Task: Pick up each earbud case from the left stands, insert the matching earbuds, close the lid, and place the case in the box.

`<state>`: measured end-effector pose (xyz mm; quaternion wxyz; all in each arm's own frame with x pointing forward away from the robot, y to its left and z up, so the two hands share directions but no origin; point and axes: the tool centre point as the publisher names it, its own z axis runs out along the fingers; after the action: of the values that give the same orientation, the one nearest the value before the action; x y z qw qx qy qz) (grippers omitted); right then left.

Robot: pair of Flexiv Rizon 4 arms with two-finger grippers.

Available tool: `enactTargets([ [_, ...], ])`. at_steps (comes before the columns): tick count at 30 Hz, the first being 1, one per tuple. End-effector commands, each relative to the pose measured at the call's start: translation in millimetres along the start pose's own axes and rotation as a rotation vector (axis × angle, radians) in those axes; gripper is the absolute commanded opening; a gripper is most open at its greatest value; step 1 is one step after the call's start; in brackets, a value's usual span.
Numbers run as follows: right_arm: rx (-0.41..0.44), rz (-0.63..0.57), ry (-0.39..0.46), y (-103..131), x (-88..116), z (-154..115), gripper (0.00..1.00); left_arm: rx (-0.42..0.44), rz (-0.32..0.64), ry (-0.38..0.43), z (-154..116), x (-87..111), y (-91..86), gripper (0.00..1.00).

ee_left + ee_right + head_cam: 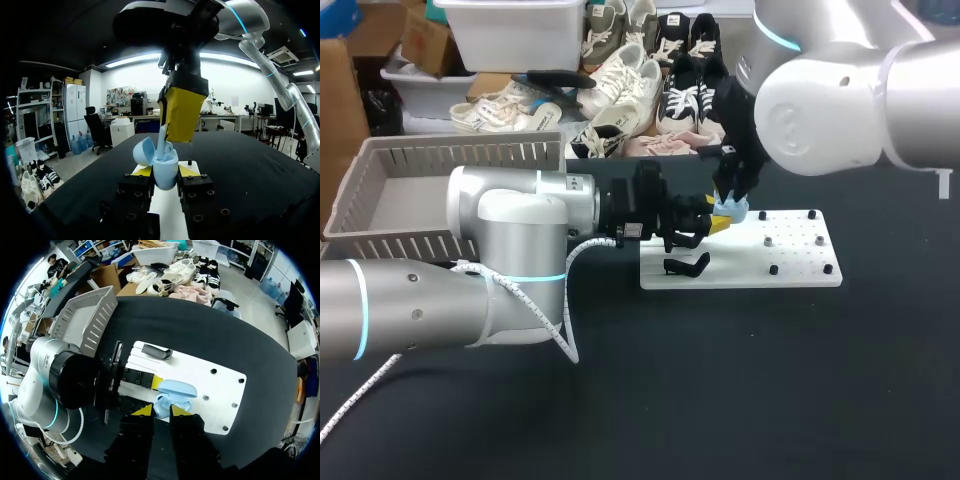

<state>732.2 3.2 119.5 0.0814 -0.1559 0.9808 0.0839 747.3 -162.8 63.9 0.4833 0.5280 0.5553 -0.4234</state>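
Observation:
A light blue earbud case (166, 170) stands upright with its lid (144, 150) swung open, and my left gripper (165, 172) is shut on its body from both sides. In the head view the case (734, 210) hangs just above the white stand board (800, 275). My right gripper (177, 125) comes straight down onto the case, shut on a pale earbud (162, 142) whose stem dips into the open case. From the right wrist view, my right gripper (161, 411) sits directly over the case (161, 404) and its lid (174, 388).
A black stand (687, 265) lies on the board's left part, and several small black pegs (773, 270) dot its right part. The grey slatted box (380, 160) sits at the table's left, behind my left arm. Shoes lie beyond the far edge.

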Motion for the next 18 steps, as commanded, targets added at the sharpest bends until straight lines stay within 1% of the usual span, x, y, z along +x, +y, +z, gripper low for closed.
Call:
enactTargets([
  [1, 0.004, 0.0, -0.001, 0.5, 0.0, -0.8, 0.0, -0.004, 0.001, -0.002, 0.1, 0.4, -0.8, 0.0],
  [18, -0.003, -0.001, 0.002, 1.9, -0.4, 2.2, 0.0, -0.004, 0.001, -0.002, 0.1, 0.4, -0.8, 0.0],
])
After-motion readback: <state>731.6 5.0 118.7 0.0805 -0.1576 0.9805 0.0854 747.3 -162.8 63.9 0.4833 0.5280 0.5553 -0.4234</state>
